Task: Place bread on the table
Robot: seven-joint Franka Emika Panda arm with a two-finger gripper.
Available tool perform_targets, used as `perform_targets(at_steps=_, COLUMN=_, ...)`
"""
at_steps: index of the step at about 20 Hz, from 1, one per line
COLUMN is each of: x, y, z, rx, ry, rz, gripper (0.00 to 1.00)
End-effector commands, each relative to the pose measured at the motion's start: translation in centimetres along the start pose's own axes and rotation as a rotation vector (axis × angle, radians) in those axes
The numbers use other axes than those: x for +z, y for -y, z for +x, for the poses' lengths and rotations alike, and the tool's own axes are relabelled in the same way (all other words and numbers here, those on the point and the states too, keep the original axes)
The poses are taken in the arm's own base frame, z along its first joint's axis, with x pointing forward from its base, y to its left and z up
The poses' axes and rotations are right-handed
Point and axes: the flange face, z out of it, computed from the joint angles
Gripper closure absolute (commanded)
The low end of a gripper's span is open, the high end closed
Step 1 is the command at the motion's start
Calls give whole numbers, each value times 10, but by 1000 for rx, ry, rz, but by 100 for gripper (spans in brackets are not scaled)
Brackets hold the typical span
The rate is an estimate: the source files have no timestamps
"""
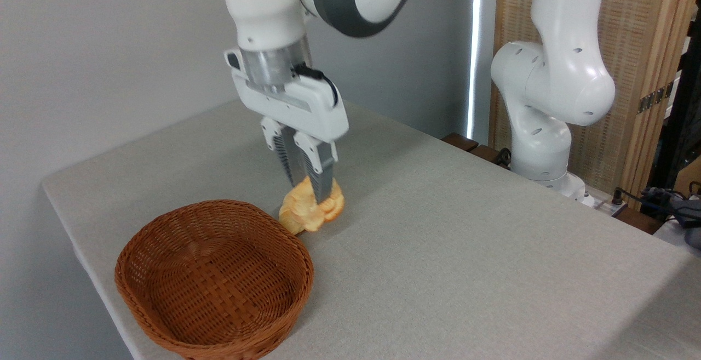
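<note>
Golden lobed bread point(328, 206) with pale layered sides, clamped in the pincer point(313, 194), just right of the wicker basket point(213, 280), low over the grey table point(465, 239), overlapping a loaf point(293, 218) behind

We look from one fixed camera, raised near the front corner, angled down across the light grey fabric-like surface point(438, 250) toward the wall.

A plain grey wall point(109, 47) fills the left and back. A bright strip of light point(474, 47) runs down beside a woven reed screen point(641, 31) in a pale wooden frame at right.
</note>
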Motion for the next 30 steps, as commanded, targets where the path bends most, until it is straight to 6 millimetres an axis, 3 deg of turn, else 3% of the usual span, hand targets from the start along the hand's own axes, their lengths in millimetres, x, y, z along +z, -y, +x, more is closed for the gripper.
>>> perform_targets(at_steps=1, x=16, y=-4, z=-14, rx=17, ry=35, rz=-24, gripper=40)
perform_targets(at_steps=3, x=20, y=-4, z=-14, rx=18, ry=42, rz=-28, gripper=37)
perform_targets(at_steps=7, x=26, y=-6, z=-12, rx=22, ry=53, rz=-33, gripper=23)
perform_targets(at_steps=8, x=26, y=-5, z=-11, rx=22, ry=53, rz=-33, gripper=10)
perform_targets(at_steps=11, x=27, y=-6, z=-9, rx=25, ry=47, rz=-28, gripper=9)
perform_targets(at_steps=12, x=27, y=-6, z=-9, rx=23, ry=44, rz=-27, gripper=0)
perform_targets(at_steps=30, x=26, y=-7, z=-1, rx=30, ry=13, rz=-5, gripper=0)
